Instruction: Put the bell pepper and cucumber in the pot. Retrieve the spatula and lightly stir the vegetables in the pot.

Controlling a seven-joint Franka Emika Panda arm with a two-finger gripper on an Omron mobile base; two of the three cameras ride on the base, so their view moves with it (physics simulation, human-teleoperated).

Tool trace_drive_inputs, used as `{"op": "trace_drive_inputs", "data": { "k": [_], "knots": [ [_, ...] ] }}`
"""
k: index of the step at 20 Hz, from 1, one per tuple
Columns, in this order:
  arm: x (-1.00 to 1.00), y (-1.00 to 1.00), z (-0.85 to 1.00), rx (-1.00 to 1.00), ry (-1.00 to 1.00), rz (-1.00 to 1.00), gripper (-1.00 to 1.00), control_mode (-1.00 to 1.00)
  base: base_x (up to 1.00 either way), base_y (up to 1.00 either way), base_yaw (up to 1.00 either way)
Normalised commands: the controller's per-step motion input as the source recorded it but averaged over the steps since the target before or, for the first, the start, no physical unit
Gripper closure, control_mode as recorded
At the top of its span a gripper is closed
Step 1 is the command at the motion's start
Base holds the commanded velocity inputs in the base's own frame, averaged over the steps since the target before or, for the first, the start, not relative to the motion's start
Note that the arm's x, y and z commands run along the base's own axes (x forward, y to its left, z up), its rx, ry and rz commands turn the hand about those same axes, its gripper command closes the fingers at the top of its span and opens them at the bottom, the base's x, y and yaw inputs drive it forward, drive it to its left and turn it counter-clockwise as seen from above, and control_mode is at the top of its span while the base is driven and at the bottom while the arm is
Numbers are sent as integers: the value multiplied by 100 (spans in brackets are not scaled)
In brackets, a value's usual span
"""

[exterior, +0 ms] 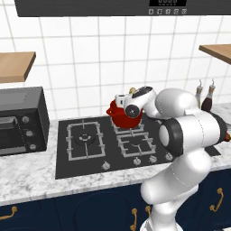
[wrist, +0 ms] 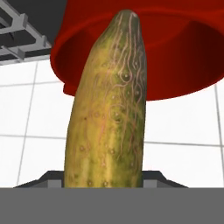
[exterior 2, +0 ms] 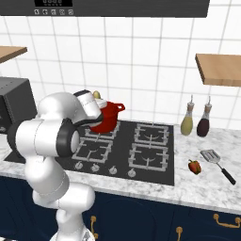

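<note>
I see my gripper (wrist: 105, 183) clamped on the cucumber (wrist: 109, 113), tip pointing into the red pot (wrist: 175, 52); pepper (exterior 2: 194, 166) beside spatula (exterior 2: 217, 163).

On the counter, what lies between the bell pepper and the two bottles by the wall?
Nothing: in the right base view the marble between the bell pepper and the bottles is bare. The spatula lies off to the pepper's right, apart from it.
</note>
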Motion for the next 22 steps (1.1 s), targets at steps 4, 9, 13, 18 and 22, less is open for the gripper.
{"op": "trace_drive_inputs", "data": {
  "k": [4, 9, 13, 18, 22],
  "knots": [
    [5, 0, -1, 0, 0, 0, 100, -100, 0, 0, 0],
    [1, 0, -5, 0, 0, 0, 100, -100, 0, 0, 0],
    [10, 0, -38, 0, -1, 0, 100, -100, 0, 0, 0],
    [4, 0, -7, 0, 0, 0, -100, -100, 0, 0, 0],
    [0, 0, 0, 0, 0, 0, -100, -100, 0, 0, 0]
  ]
}}
